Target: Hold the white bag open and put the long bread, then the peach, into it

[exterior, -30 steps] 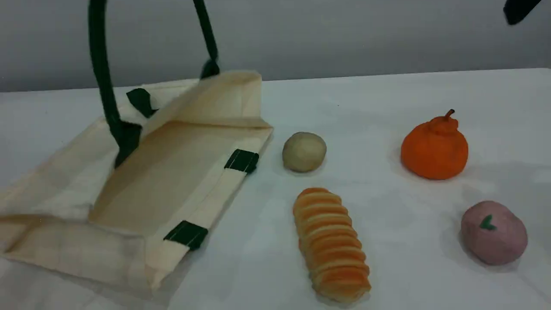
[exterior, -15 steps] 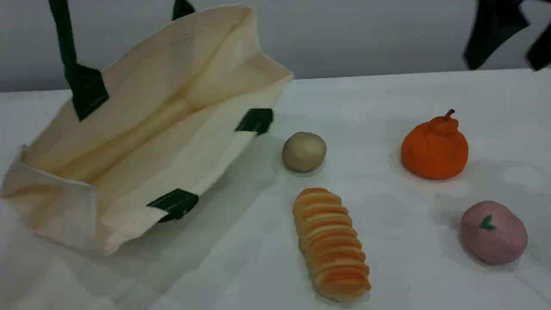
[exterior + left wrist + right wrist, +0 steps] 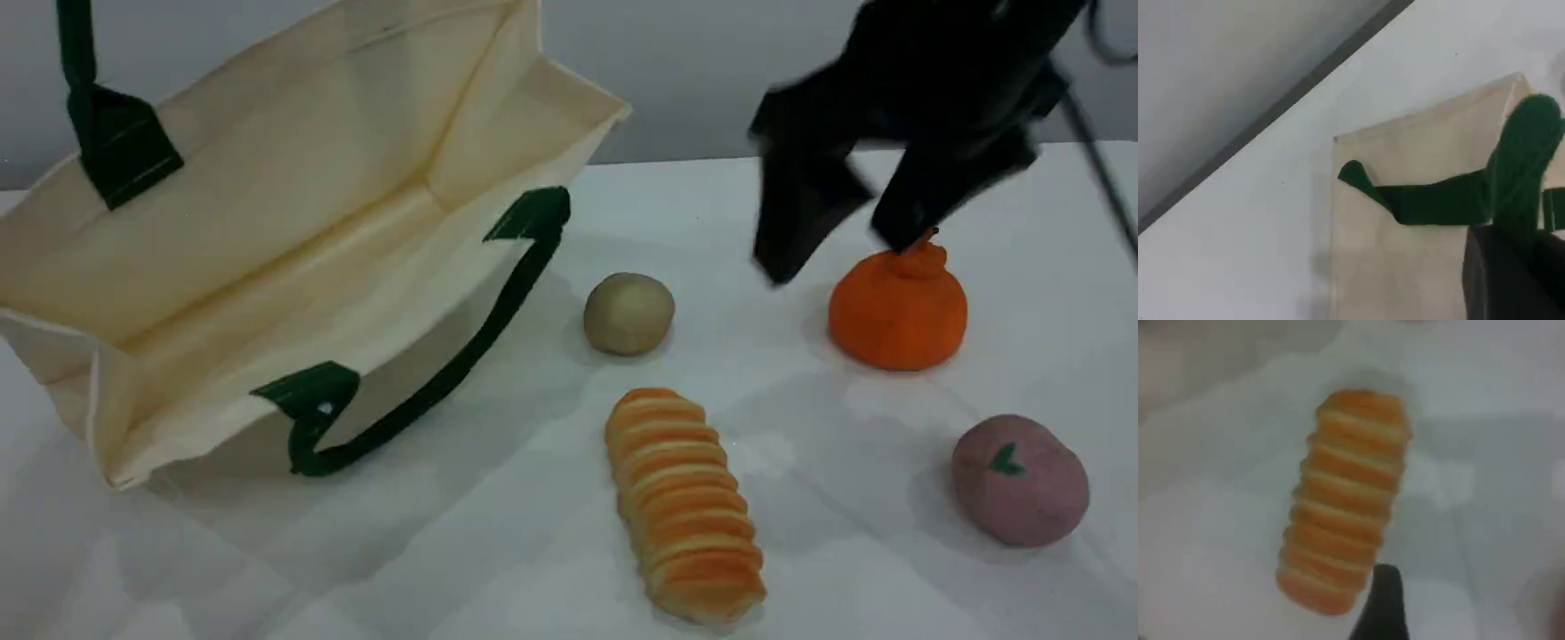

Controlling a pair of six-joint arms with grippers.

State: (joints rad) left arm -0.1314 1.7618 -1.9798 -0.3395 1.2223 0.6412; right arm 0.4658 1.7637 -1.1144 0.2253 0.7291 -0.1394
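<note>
The white bag (image 3: 293,222) stands tilted at the left, mouth gaping toward the fruit. Its far green handle (image 3: 76,53) runs up out of the scene view. The near handle (image 3: 444,373) droops onto the table. In the left wrist view my left gripper (image 3: 1511,273) is shut on the green strap (image 3: 1451,200) above the bag (image 3: 1418,160). My right gripper (image 3: 840,249) hangs open and blurred above the table beside the orange fruit. The long bread (image 3: 685,507) lies front centre and fills the right wrist view (image 3: 1348,500), above one fingertip (image 3: 1381,607). The peach (image 3: 1020,480) rests at the front right.
A small beige ball (image 3: 629,313) sits between the bag and the bread. An orange fruit with a stem knob (image 3: 898,307) stands behind the right gripper's fingers. The white table (image 3: 533,551) ends at a grey wall behind.
The bag has been lifted higher and its mouth has spread wide, with the near handle dropping onto the table. The right arm has swung down and left into view in front of the orange fruit.
</note>
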